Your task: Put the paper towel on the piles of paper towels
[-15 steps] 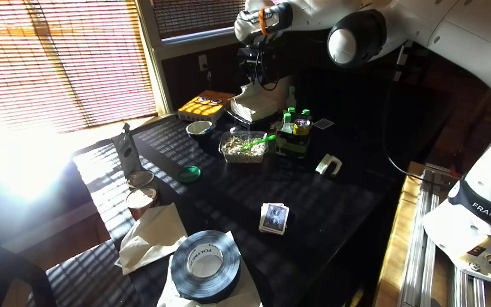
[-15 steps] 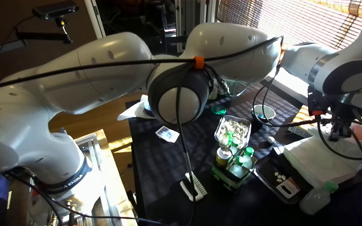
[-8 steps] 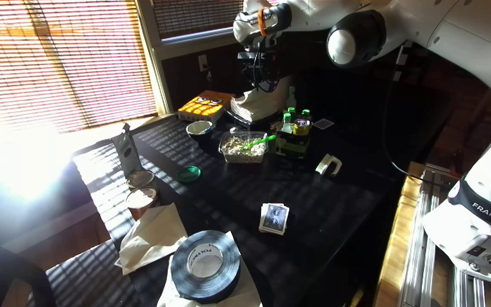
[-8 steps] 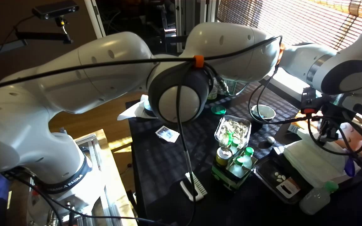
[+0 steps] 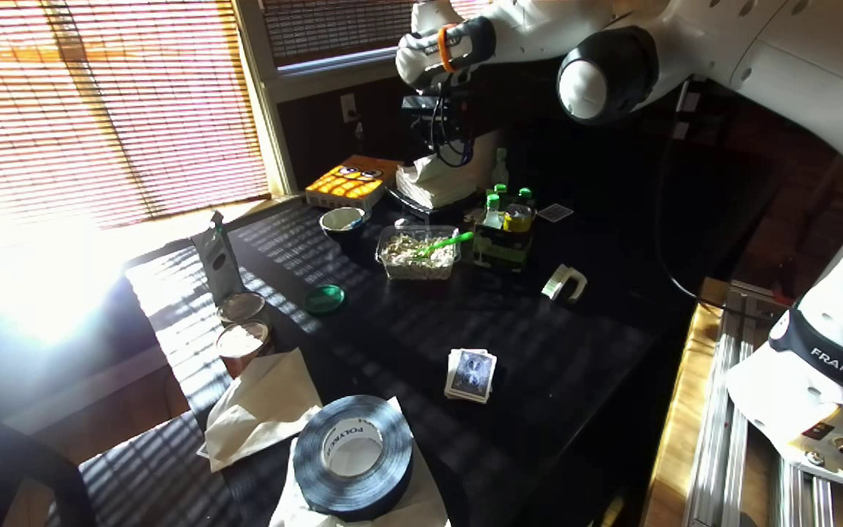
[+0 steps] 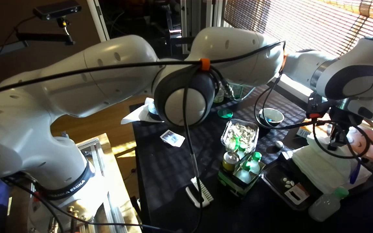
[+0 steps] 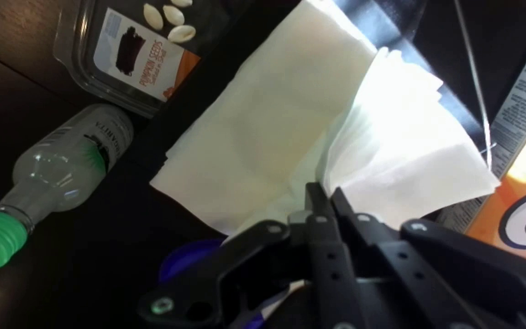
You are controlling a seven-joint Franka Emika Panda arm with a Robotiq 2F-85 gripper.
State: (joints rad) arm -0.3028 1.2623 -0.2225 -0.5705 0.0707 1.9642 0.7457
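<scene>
The pile of paper towels (image 5: 436, 189) is a low whitish stack at the far end of the table. It also shows in an exterior view (image 6: 312, 166) and in the wrist view (image 7: 263, 119). My gripper (image 7: 327, 189) is over the stack, its fingertips nearly together on a pinched fold of the paper towel (image 7: 381, 151). The towel is thin and white, and its free part spreads over the stack's sunlit side. Where the towel ends and the stack begins is hard to tell. The gripper is low above the stack in both exterior views (image 6: 333, 145) (image 5: 432, 150).
An orange box (image 5: 352, 181) stands beside the stack. A plastic pumpkin-seed container (image 6: 290, 187), a green-capped bottle (image 6: 325, 205) and a purple object (image 6: 355, 173) are close to it. A bottle carton (image 5: 502, 245), a clear food tub (image 5: 419, 252) and a bowl (image 5: 342, 221) stand nearer.
My gripper has moved lower and sideways over the stack, toward the window side. The raised towel has come down and now lies lower over the stack.
</scene>
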